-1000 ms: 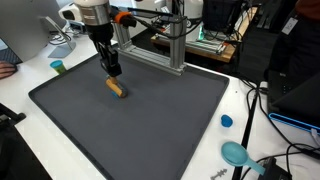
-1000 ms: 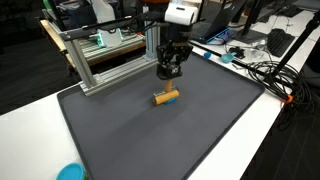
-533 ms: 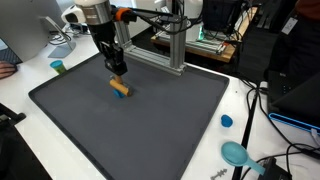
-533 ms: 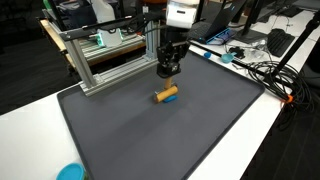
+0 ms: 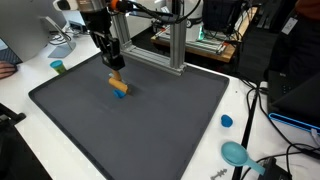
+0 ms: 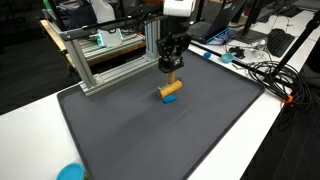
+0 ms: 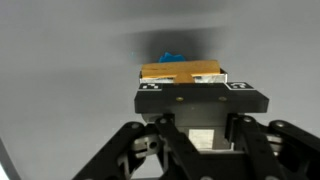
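Observation:
My gripper (image 5: pixel 115 72) is shut on the handle of a short orange cylinder and holds it tilted just above the dark grey mat (image 5: pixel 150 125). It hangs over the mat's far part, near the aluminium frame. In the other exterior view the gripper (image 6: pixel 171 70) points down and the cylinder (image 6: pixel 170 91) hangs below it over the mat (image 6: pixel 170 135). In the wrist view the orange cylinder (image 7: pixel 181 72) lies crosswise at the gripper's (image 7: pixel 182 82) fingertips, a blue lump behind it.
An aluminium frame (image 5: pixel 172 45) (image 6: pixel 100 62) stands at the mat's far edge. A blue cap (image 5: pixel 226 121), a teal round object (image 5: pixel 236 153) (image 6: pixel 70 172) and a small green cup (image 5: pixel 58 67) lie on the white table. Cables (image 6: pixel 262 72) run alongside.
The cylinder was already held in the gripper before, tilted at the mat; the gripper has risen with it, and it now hangs tilted, lifted off the mat.

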Robot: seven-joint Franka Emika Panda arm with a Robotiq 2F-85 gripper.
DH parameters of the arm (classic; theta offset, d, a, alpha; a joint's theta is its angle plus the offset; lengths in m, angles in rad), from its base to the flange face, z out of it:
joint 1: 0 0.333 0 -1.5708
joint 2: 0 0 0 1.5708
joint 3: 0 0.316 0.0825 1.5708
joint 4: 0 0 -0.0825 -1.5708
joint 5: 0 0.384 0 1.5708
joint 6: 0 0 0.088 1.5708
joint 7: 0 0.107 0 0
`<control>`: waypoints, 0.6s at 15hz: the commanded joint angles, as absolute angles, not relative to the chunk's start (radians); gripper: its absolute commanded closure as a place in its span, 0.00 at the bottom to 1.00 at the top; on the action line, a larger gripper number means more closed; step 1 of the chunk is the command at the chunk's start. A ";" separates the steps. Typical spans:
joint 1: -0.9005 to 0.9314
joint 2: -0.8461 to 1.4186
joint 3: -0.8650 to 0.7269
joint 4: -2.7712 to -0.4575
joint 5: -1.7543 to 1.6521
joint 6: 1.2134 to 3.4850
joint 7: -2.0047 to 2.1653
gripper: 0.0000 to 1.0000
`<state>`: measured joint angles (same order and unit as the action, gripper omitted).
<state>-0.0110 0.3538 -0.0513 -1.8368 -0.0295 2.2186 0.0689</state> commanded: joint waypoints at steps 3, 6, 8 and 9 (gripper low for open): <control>-0.007 0.295 -0.055 -1.847 -0.049 2.187 0.098 0.78; -0.014 0.314 -0.057 -1.846 -0.028 2.203 0.124 0.78; -0.020 0.323 -0.057 -1.859 -0.001 2.246 0.158 0.78; -0.020 0.328 -0.058 -1.864 0.003 2.270 0.175 0.78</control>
<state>-0.0130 0.3309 -0.0569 -1.8431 -0.0272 2.2138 0.1328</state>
